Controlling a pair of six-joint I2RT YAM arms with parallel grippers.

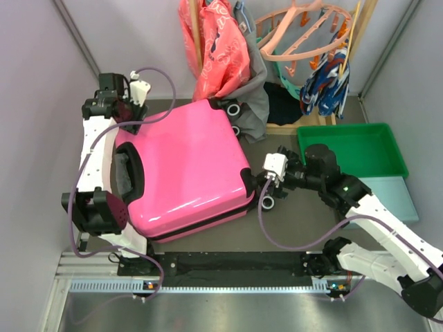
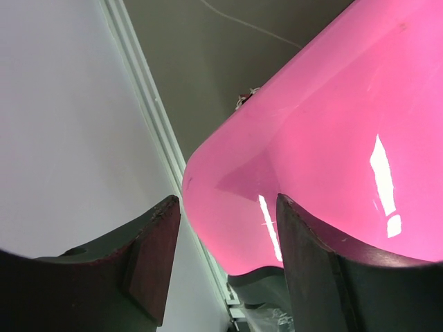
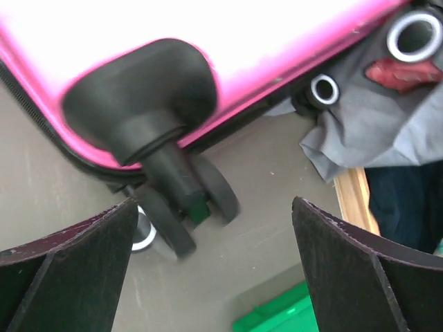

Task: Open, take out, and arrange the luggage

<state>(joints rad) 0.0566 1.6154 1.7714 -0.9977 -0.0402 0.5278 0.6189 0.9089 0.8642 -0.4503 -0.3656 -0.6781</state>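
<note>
Left to right:

- Wall: close beside my left arm.
- My left gripper: fingers partly spread and gripping nothing, set at the far-left corner of the suitcase.
- Suitcase: pink, lying flat on the table with its lid down. It fills the middle ground, black handle facing left.
- Red bag: hanging just behind the suitcase.
- Grey garment: hanging behind the suitcase's far wheels and crowding that corner.
- Near-right wheel: straight ahead of my right fingers.
- My right gripper: spread wide and empty, just short of that wheel.
- Hanger rack: stands at the back right.
- Green tray: beside my right arm.
- Teal box: just beside the tray, on its near side.
</note>
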